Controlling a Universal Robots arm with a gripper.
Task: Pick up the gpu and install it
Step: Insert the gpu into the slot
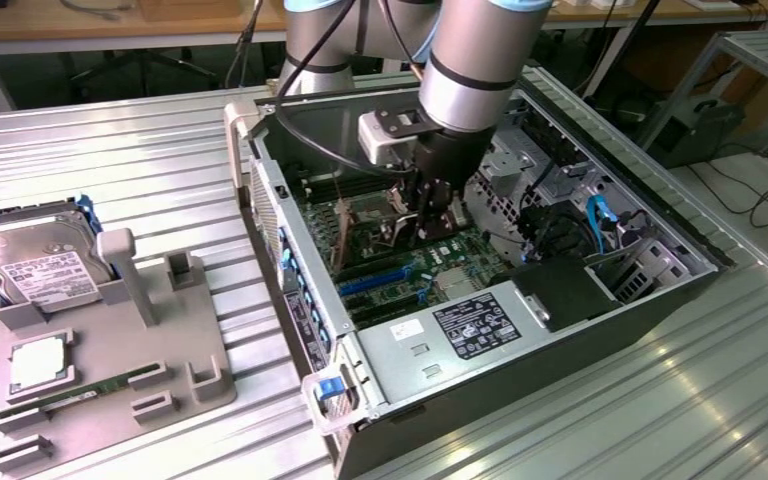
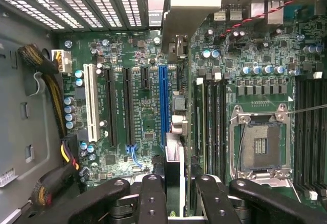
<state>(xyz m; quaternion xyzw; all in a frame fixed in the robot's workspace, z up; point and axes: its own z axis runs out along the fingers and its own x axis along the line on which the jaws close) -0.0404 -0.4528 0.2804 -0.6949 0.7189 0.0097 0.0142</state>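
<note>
Exterior view: my hand (image 1: 427, 210) is down inside the open PC case (image 1: 651, 290), at about 12 o'clock from the power supply (image 1: 471, 325).

Wrist view: I'm pinching the gpu (image 2: 174, 152) edge-on between my fingers (image 2: 153, 198), just beside the blue slot (image 2: 163, 106). It's thin and dark, with a silvery bracket. If it's tilted or off-line, I reckon it'll jam or scrape the motherboard (image 2: 255, 55).

Ribbed metal table (image 1: 131, 170). On it, an open computer case (image 1: 651, 300) toward the exterior view's right, and a grey parts tray (image 1: 211, 375) at the near left, well apart from the case.
</note>
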